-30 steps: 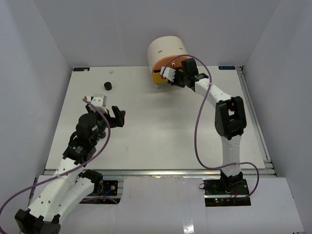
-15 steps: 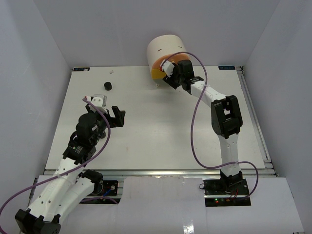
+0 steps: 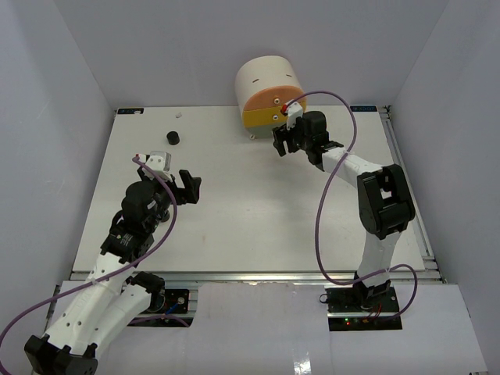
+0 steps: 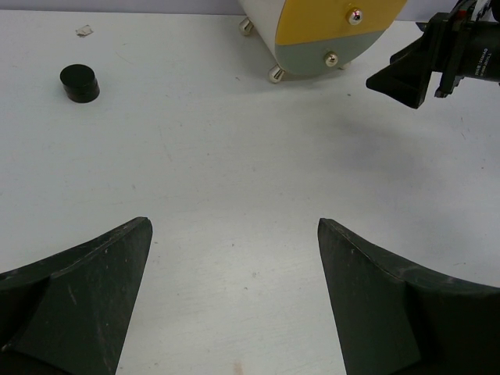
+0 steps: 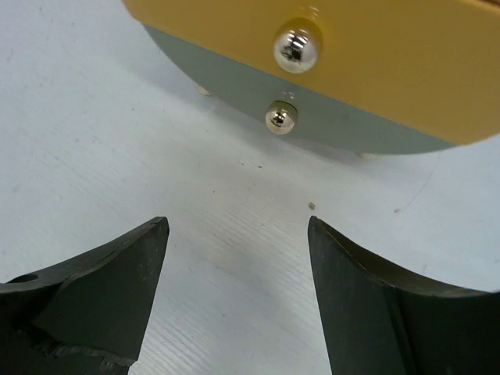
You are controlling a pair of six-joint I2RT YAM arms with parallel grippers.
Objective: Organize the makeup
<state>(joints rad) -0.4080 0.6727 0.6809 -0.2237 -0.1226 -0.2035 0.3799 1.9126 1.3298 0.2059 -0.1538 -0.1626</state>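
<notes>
Right gripper point(image 5: 238, 226) first: the jaws are spread wide and nothing is caught between them, so it's released, with only bare table point(image 5: 156, 156) seen through the gap. Dead ahead at 12 o'clock in the wrist view, the grey drawer point(image 5: 226, 82) and its little chrome knob point(image 5: 281, 117) are found close by but not touched. The yellow drawer point(image 5: 391, 70) is stacked right above. Seen from overhead, that gripper is parked at about 5 o'clock of the drawer box point(image 3: 266, 78), near it but apart.

The left gripper point(image 4: 234, 226) is likewise wide open and empty. It's held over the 9 o'clock side of the table, well apart from everything.

Further out, one black jar point(image 3: 173, 137) is seen on the open table at roughly 12 o'clock from the left gripper, well apart from the box. A tiny white scrap point(image 3: 178, 115) is spotted just beyond it, too small to be identified.

Progress-wise, most of the job is probably done. All three drawers look pushed shut, the orange drawer point(image 3: 273, 100) on top, and no other cosmetics can be spotted out in the open except a second dark jar by the left arm. Whether they're actually inside can't be told from here. What's judged to be left: the jars need to be picked up, a drawer pulled open by its knob, the jars dropped in and the drawer shut.
</notes>
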